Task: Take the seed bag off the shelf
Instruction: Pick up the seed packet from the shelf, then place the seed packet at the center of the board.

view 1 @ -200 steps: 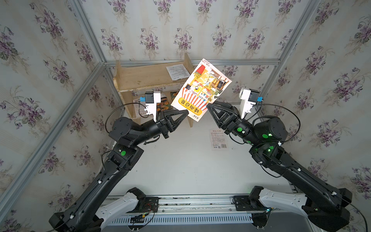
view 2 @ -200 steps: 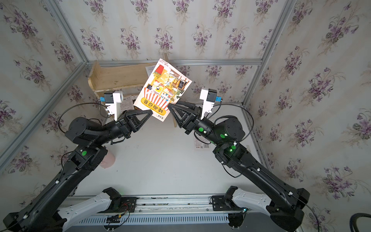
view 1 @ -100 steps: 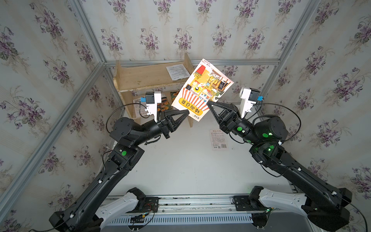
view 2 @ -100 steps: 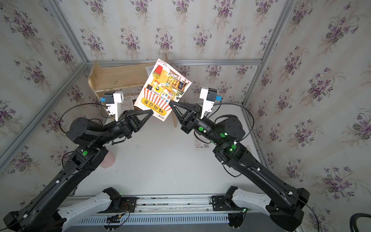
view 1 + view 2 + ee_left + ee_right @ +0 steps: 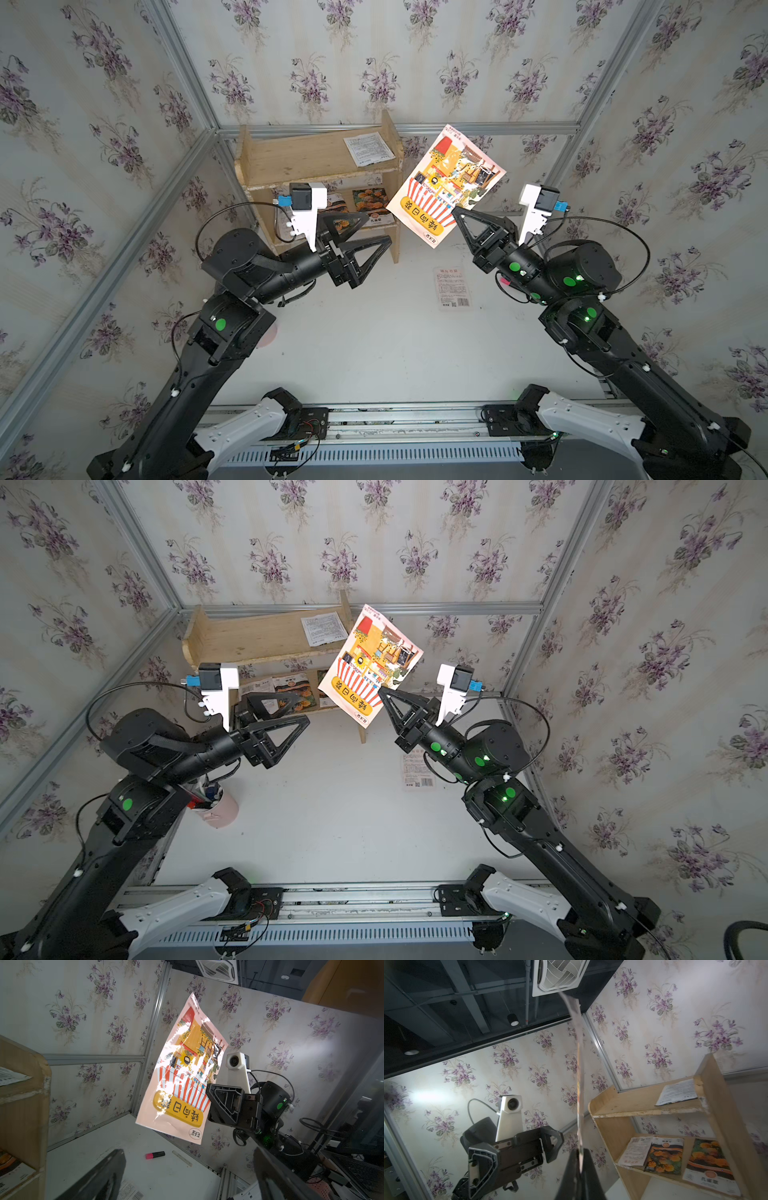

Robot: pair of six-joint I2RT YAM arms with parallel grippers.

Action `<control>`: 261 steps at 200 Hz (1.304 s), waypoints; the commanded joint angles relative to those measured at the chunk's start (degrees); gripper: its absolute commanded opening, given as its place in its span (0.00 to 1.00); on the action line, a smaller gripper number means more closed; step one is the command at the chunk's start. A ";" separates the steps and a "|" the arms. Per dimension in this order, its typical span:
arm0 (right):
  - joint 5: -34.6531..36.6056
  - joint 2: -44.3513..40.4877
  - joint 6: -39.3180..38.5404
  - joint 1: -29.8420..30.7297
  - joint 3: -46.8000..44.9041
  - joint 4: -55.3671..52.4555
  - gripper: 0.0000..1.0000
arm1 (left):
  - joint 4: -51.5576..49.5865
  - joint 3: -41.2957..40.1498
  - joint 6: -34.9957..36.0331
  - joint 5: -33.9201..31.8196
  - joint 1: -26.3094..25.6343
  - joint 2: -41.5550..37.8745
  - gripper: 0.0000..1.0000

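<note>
Right jaws tight on seed bag (image 5: pixel 446 187), lettering (image 5: pixel 422 216) upside-down

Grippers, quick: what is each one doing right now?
Left gripper: open, holding nothing.
Right gripper: shut on the seed bag.

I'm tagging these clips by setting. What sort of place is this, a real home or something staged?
Probably a staged lab cell, not a home: flowered wallpaper panels are held in bare aluminium framing, and the right wrist view shows a ceiling vent and exposed pipes above the wall tops.
</note>
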 commanded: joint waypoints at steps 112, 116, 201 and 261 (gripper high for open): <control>-24.49 4.92 -6.04 -20.68 -9.43 -30.26 0.00 | -30.33 -3.58 15.19 -14.22 0.07 -6.58 1.00; -24.75 5.62 -6.05 -20.74 -9.74 -30.13 0.00 | -30.34 -3.86 15.00 -14.49 0.08 -6.83 1.00; -27.03 21.96 -9.55 -21.08 -11.58 -27.60 0.00 | -28.15 -8.97 13.20 -13.89 0.08 -8.48 1.00; -27.15 33.82 -10.39 -21.08 -10.77 -24.09 0.00 | -26.51 -10.91 11.90 -13.15 0.08 -8.54 1.00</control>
